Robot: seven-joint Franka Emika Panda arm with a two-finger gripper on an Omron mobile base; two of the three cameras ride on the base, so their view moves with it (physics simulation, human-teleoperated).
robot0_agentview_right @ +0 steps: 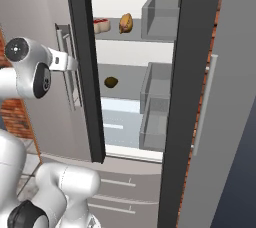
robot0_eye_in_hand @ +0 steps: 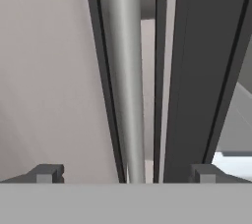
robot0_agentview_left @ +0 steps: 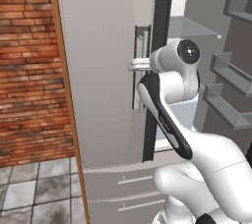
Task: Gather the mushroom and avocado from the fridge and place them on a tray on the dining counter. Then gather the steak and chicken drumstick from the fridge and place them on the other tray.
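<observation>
The fridge (robot0_agentview_right: 45, 47) left door is behind the tool; its handle (robot0_eye_in_hand: 125, 70) is cut off.

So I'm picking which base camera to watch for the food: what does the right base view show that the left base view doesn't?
Right base view: the steak and chicken drumstick on an upper shelf, and the avocado on the shelf below. Left base view: a brick wall and the tiled floor left of the fridge. Both: the fridge with its right door open, the left door's steel handle, the drawers below, and the arm reaching to that handle.
</observation>
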